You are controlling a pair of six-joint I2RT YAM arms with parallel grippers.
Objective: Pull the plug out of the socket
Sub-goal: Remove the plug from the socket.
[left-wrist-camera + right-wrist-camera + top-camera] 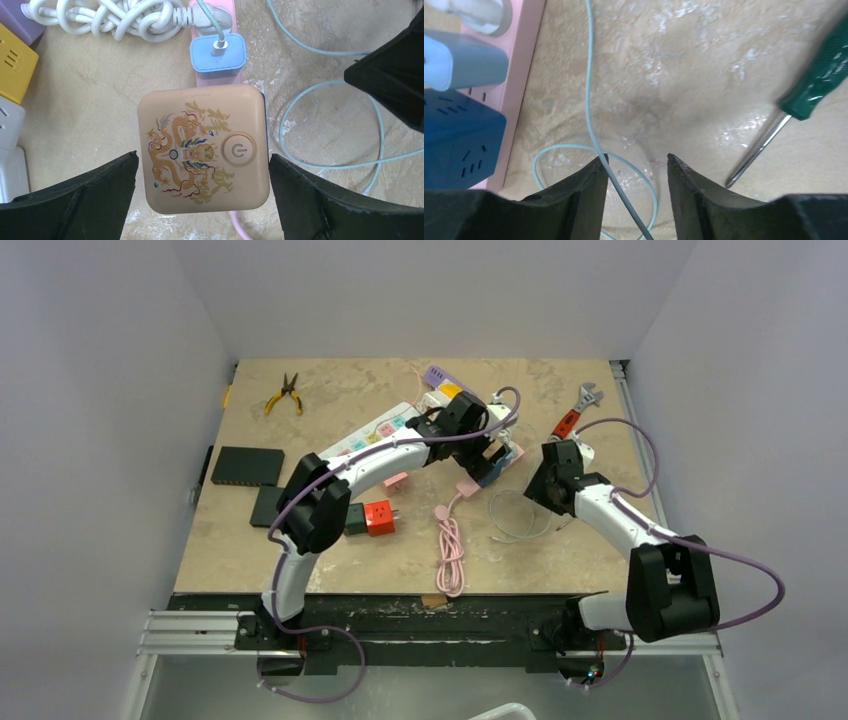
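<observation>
Currently the L gripper (pixel 202 167) is held over the plug (pixel 202 147), a beige-topped cube w/ dragon print & a power button. Its jaws are spread wide, one finger (pixel 75 202) on each side of the cube. Fingertips are seen right by the cube's edges, but contact can't be told; nothing is clamped. The plug is seated on the pink socket strip (pixel 218 80), just beside a small light-blue charger (pixel 217 52) that is also plugged in. A white cord bundle (pixel 125 17) is lying at the strip's far end, w/ a yellow block (pixel 15 62) off to the side.

The R gripper (pixel 636 167) is held low over the table (pixel 704 65), near the strip's side. Its jaws are partly open w/ nothing held. A pale teal cable (pixel 591 90) is seen running between the fingers on the tabletop. A green-handled screwdriver (pixel 819 75) is lying apart from the gripper.

In the overhead view, pliers (pixel 285 395) and a red-handled wrench (pixel 575 412) are seen at the far side.
</observation>
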